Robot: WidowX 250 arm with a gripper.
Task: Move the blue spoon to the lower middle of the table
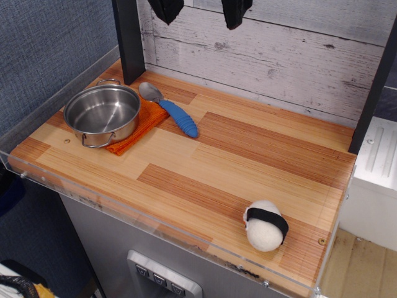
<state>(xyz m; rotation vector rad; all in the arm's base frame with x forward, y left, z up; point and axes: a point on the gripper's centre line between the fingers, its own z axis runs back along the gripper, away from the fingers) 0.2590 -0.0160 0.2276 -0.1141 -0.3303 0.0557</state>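
The blue spoon (178, 117) lies on the table (248, 155) at the back left. Its silver bowl points to the back left and rests at the edge of an orange cloth. Its ribbed blue handle points to the front right. My gripper (200, 11) hangs at the top edge of the view, well above and behind the spoon. Only its two black fingertips (166, 9) show. They stand wide apart with nothing between them.
A steel pot (102, 113) sits on the orange cloth (141, 126) just left of the spoon. A white rice-ball toy with a black band (265, 225) lies at the front right. A clear acrylic rim (124, 208) edges the front. Black posts stand at the back left (129, 37) and right (375, 87).
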